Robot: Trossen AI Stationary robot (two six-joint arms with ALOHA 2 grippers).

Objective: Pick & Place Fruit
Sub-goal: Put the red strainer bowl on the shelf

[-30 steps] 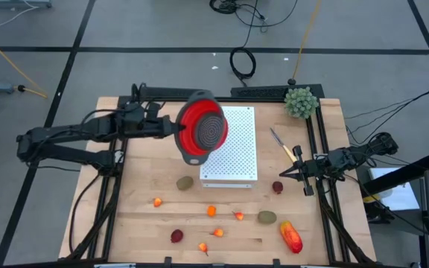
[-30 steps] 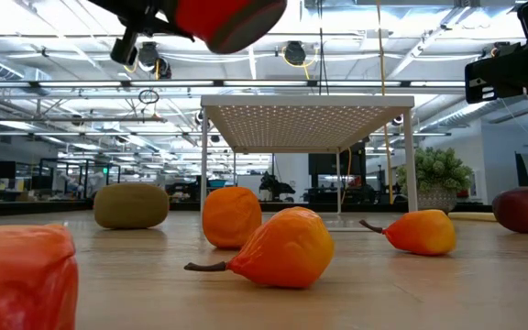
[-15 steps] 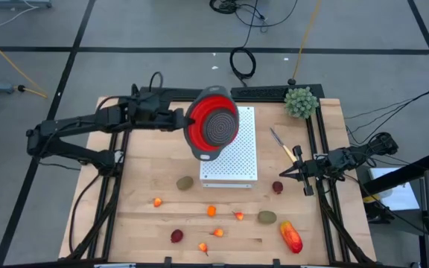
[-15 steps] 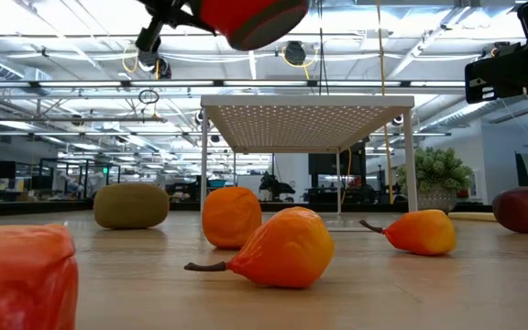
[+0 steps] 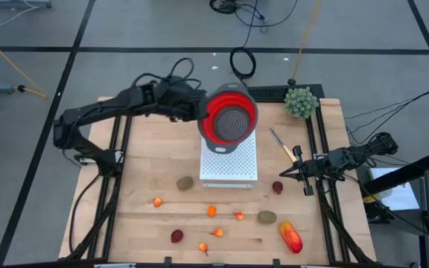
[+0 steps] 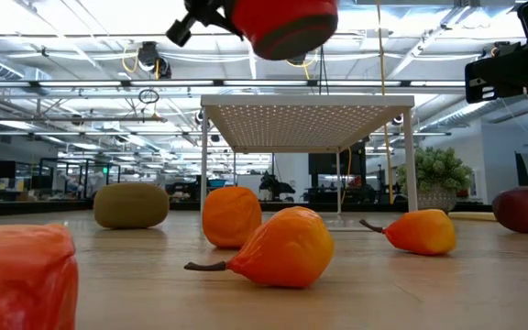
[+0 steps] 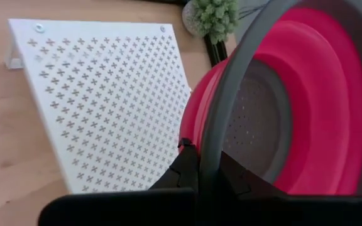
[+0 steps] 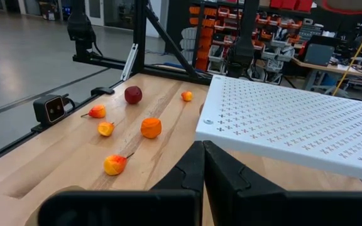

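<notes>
Carried farther over white rack (image 5: 229, 152), left claw (image 5: 198, 112) grips red colander (image 5: 230, 121).

My left hand (image 5: 199, 112) has carried the red colander (image 5: 230, 120) rightward and upward in the high view: a second ago it hung over the left edge of the white perforated stand (image 5: 229, 160), and now it sits over the stand's upper part. My left arm has swung with it, reaching farther toward the frame's centre. In the low view the colander has slid right along the top edge.
</notes>
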